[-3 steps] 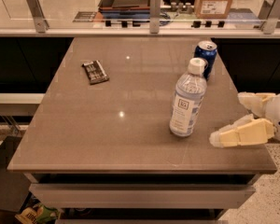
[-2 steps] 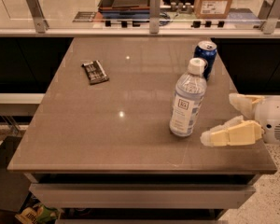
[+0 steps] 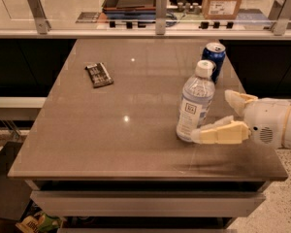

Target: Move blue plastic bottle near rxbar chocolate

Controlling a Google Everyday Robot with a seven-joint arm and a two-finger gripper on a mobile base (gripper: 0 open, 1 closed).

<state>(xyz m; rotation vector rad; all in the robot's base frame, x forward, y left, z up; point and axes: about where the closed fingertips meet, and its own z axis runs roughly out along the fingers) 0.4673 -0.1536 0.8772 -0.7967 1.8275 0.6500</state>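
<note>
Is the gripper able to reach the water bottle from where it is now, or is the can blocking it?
Probably yes. The gripper is open just beside the bottle, one finger near its base. The can stands behind, out of the path.

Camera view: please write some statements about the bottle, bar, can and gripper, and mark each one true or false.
1. The bottle stands upright on the table. True.
2. The bar lies right beside the bottle. False: it lies far from it, on the table's far left part.
3. The gripper is open, close to the bottle, on the right of the picture. True.
4. The can lies on its side. False: it stands upright behind the bottle.
</note>
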